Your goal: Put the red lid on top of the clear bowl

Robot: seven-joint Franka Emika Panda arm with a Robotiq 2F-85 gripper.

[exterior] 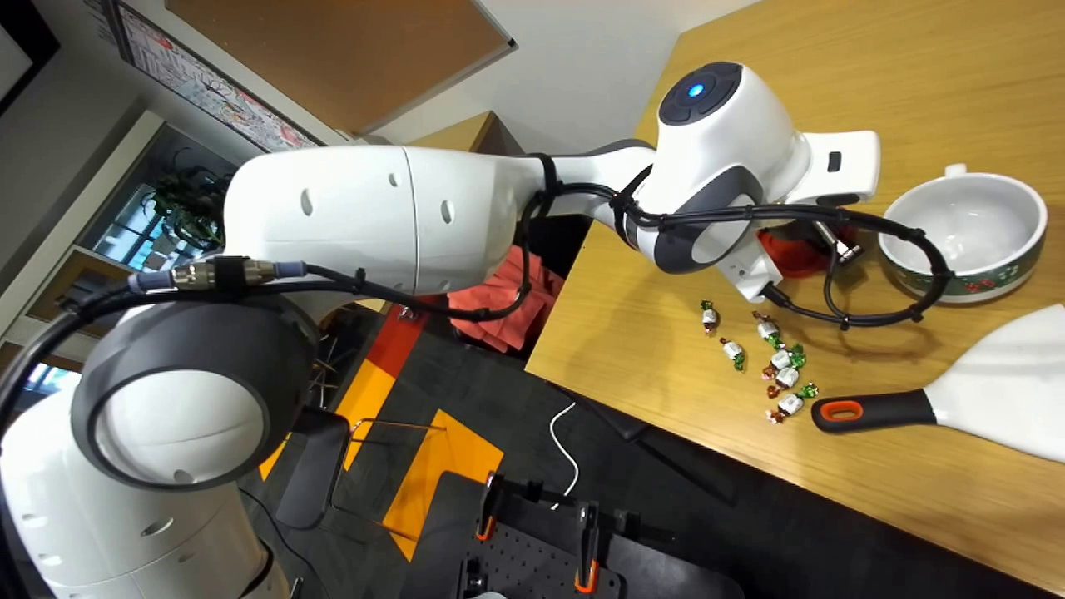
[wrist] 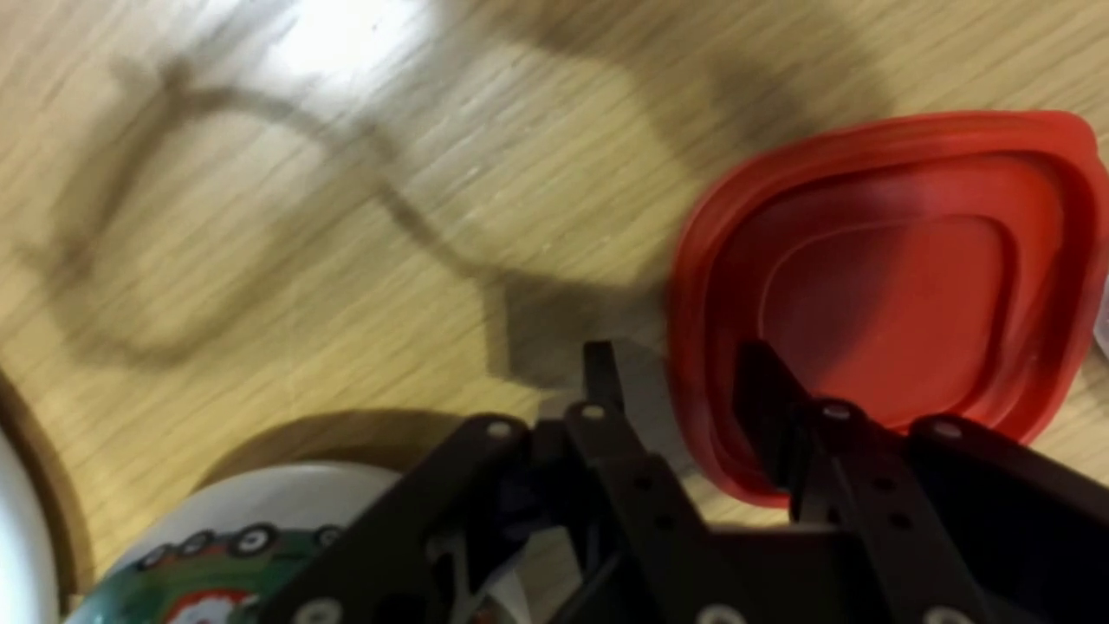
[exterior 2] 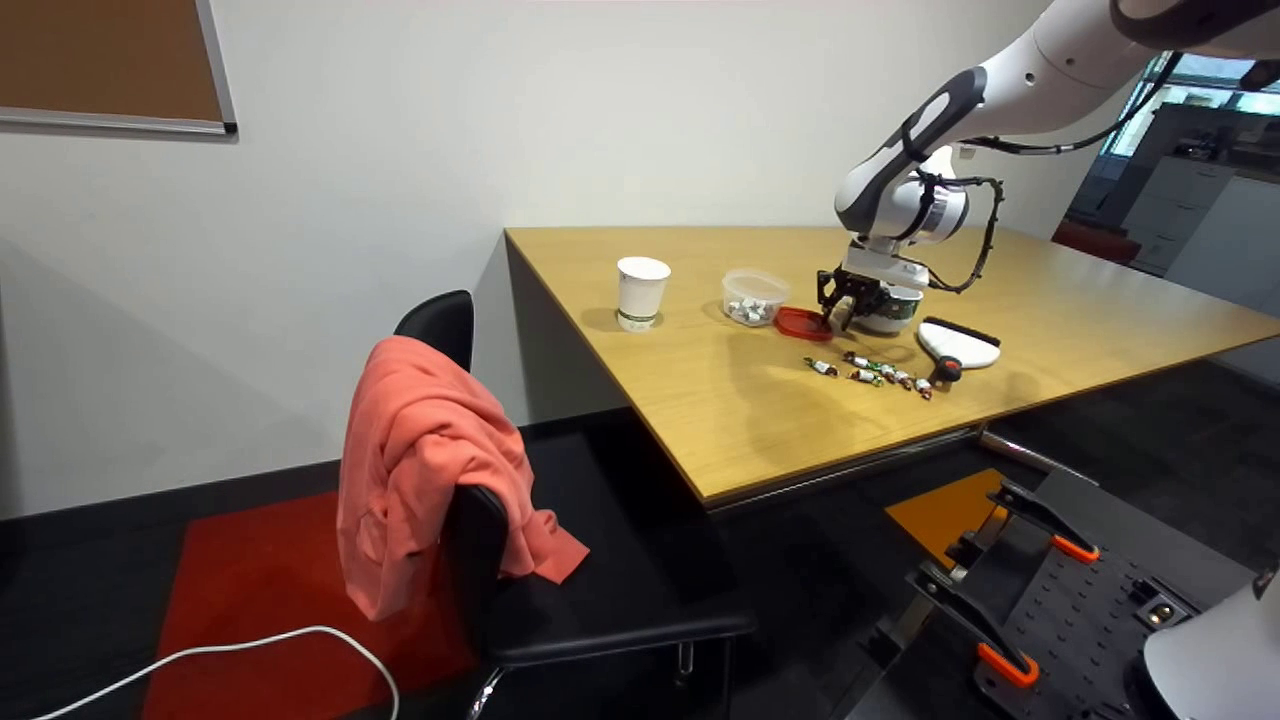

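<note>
1. The step in hand looks to be grasping the red lid [wrist: 892, 295]. It lies on the counter [exterior 2: 760, 440], just beside the clear bowl [exterior 2: 757, 284] and farther than it from the edge by the black chair [exterior 2: 448, 325]. The bowl has no lid on it.
2. The end effector [wrist: 677, 360] seems to hold nothing. In the wrist view its fingers [wrist: 768, 386] are spread apart, astride the lid's rim: one over the inside, one outside. Whether either touches the lid, I cannot tell.
3. Next, I judge, the fingers should pinch that rim, lift, carry the lid toward the chair-side edge, then lower it level onto the bowl and press.
4. Singles on the counter: one lid; one clear bowl; one paper cup [exterior 2: 642, 296], nearest the chair-side edge; one patterned mug [exterior: 969, 229], farther from that edge than the lid; one white-bladed tool [exterior: 1003, 391], its handle end nearer the robot-side edge.
5. Six wrapped candies [exterior: 782, 361] show in both exterior views, nearer the robot-side edge than the lid. The pale pieces [exterior 2: 750, 311] inside the bowl are too small to count.
</note>
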